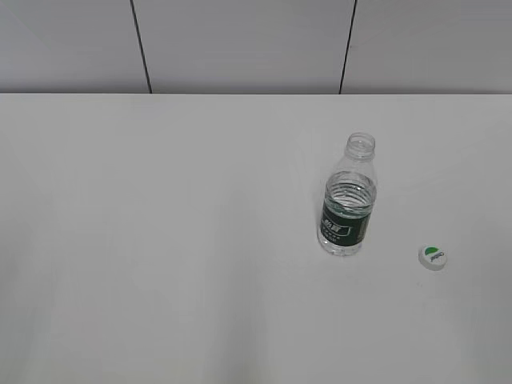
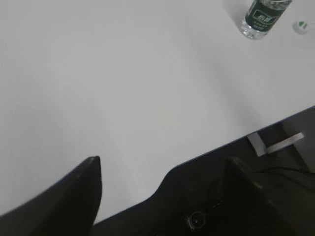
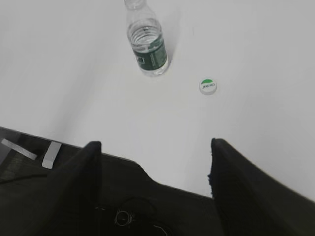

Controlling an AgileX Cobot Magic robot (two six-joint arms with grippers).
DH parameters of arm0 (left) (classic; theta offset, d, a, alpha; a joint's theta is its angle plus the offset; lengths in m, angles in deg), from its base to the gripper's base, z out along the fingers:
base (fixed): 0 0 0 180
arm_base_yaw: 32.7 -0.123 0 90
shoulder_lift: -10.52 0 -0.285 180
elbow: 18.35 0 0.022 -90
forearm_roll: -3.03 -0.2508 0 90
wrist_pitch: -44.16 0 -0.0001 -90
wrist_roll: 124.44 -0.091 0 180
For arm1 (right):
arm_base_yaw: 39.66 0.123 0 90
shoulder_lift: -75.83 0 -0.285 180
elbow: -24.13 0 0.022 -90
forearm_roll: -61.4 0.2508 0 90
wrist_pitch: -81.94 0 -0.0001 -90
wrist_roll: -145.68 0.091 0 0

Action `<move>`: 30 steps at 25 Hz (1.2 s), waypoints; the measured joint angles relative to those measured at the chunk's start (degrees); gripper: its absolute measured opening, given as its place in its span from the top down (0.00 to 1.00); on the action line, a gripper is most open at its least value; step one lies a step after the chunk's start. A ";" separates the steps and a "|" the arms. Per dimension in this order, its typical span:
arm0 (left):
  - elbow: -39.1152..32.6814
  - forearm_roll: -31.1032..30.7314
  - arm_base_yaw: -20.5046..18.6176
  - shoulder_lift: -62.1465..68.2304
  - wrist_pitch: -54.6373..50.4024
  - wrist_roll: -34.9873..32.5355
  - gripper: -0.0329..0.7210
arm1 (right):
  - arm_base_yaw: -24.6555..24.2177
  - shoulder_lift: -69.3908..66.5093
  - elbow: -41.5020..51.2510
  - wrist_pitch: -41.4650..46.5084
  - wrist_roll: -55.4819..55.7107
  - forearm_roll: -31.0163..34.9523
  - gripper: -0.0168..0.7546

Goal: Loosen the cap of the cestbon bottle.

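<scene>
The cestbon bottle point(image 1: 349, 202) stands upright on the white bench point(image 1: 160, 240) with its neck bare and open, and the cap point(image 1: 432, 257) lies flat on the bench to the right of the bottle and a little nearer the camera, apart from it, its green half-moon facing up. Judged from that, the loosening is already done and more: the cap is fully off, so no twisting step remains, and the moment reads as the end of the task with both arms drawn back near the bench's front edge, well away from the bottle. The left claw point(image 2: 162, 182) shows its two dark fingers spread wide with nothing between them; the right claw point(image 3: 155, 167) likewise stands apart and empty, bottle and cap both beyond it. If anything is called for next, it is only to keep clear of the bottle, which looks light and easy to tip. The bottle is small, clear and ribbed, with a dark green label bearing white print around its lower half and what looks like a water line just above the label. The cap is small, round and white, much smaller than the bottle.
</scene>
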 joint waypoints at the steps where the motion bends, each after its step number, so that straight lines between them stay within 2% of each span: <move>1: -0.55 0.43 0.00 -2.17 -0.46 -0.05 0.18 | 0.00 1.46 1.95 -0.08 0.00 0.00 0.31; 4: -0.99 1.21 0.04 -8.65 -0.45 -1.06 0.18 | 0.00 6.92 9.59 -1.27 0.00 0.00 0.31; 6: -1.19 1.40 0.04 -11.98 -0.04 -2.48 0.18 | 0.00 9.59 11.52 -2.43 0.00 -0.05 0.31; 15: -2.53 1.59 0.17 -15.11 3.54 -5.66 0.18 | 0.00 11.29 13.27 -9.09 -5.93 -1.29 0.31; 25: -2.53 1.65 0.17 -15.11 3.71 -5.76 0.18 | 0.00 11.29 13.51 -9.70 -7.79 -3.06 0.31; 28: -2.58 1.70 -2.06 -15.15 3.71 -5.76 0.18 | 0.00 11.29 13.51 -9.70 -8.15 -3.06 0.31; 30: -2.58 1.70 -5.30 -15.15 3.71 -5.76 0.18 | 0.00 11.29 13.51 -9.71 -8.20 -3.06 0.31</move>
